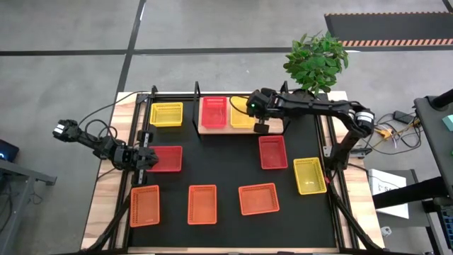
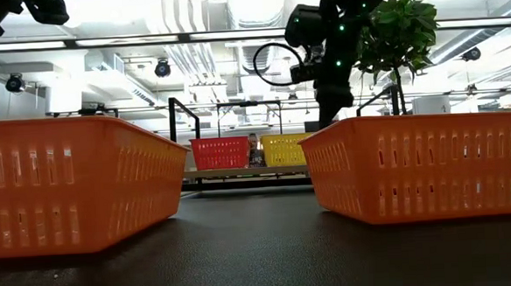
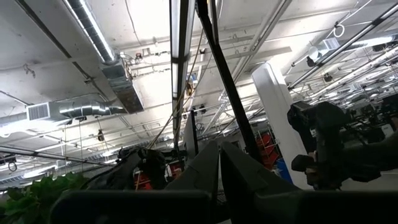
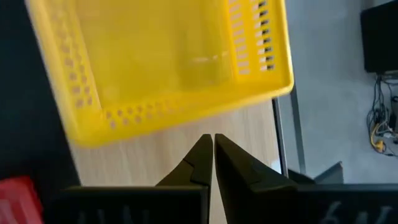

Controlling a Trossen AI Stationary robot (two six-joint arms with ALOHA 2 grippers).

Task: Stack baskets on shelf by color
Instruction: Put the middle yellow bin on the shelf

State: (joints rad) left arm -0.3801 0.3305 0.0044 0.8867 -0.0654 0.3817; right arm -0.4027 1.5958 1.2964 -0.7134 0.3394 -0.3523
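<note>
Just ahead of the right gripper [image 4: 211,146], whose fingers are pressed together on nothing, a yellow basket [image 4: 168,62] sits on the shelf [image 4: 186,155]

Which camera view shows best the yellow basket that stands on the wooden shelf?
The right wrist view: the yellow basket fills it, above the right gripper. In the high view the arm covers part of it. The low view shows only its front wall. The left wrist view misses it.
</note>
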